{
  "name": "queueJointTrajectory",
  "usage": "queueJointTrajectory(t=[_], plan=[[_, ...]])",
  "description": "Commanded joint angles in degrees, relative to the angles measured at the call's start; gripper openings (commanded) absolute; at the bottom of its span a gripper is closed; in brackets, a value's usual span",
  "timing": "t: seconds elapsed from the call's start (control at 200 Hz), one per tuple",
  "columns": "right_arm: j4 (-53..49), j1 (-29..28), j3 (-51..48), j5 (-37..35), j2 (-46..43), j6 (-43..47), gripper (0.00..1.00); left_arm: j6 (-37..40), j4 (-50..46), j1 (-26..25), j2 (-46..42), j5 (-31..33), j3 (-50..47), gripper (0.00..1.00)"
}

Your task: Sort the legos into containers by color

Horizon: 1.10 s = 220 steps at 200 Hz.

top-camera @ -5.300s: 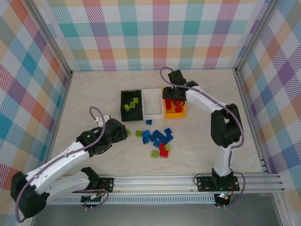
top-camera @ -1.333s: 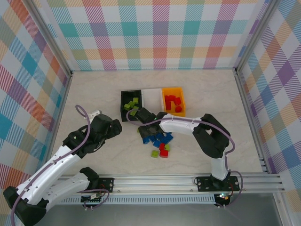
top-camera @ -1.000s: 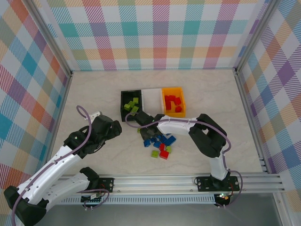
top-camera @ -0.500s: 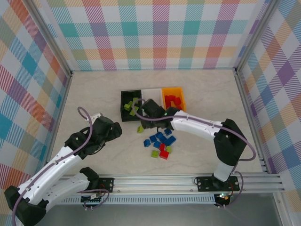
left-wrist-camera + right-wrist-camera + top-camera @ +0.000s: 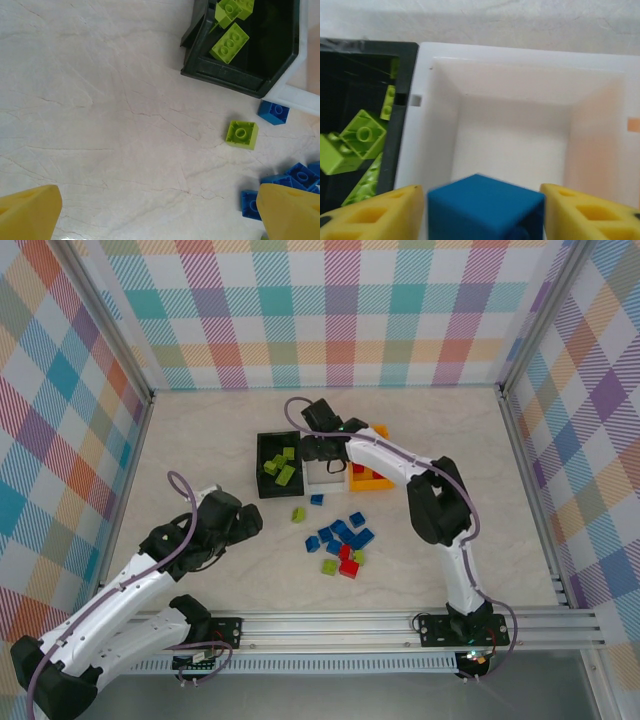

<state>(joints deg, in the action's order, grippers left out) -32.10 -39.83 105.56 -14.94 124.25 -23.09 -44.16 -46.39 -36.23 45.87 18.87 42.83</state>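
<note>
Right wrist: blue brick (image 5: 485,207) between fingers of right gripper (image 5: 482,212) over white bin (image 5: 520,52), held or loosed unclear; left wrist: left gripper (image 5: 160,215) wide over open table (image 5: 100,125) near black bin (image 5: 235,82)

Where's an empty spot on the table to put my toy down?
Bare table stretches left of the black bin, all along the back, and right of the orange bin. It's crowded in the middle, where loose bricks lie scattered in front of the white bin.

Bright, even light, faint soft shadows; slight blur in right-wrist foreground
</note>
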Motion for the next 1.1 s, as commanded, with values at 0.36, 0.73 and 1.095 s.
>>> queueJointTrajectory(t=[0.36,0.73,1.095], plan=[[0.3,-4.1,-27.7,6.1,-26.1,-1.4,0.66,-0.2,0.4,0.5,-1.4,0.2,0.2,1.00],[1.3,-1.2,-45.2,2.1,-32.9,-5.5,0.51,-0.2,1.0,0.6,-0.6,-0.4,-0.5,1.00],[3.8,-0.9,-44.1,5.6,-26.7,-2.4,0.58,-0.4,-0.5,0.7,-1.7,0.6,-0.3,1.00]])
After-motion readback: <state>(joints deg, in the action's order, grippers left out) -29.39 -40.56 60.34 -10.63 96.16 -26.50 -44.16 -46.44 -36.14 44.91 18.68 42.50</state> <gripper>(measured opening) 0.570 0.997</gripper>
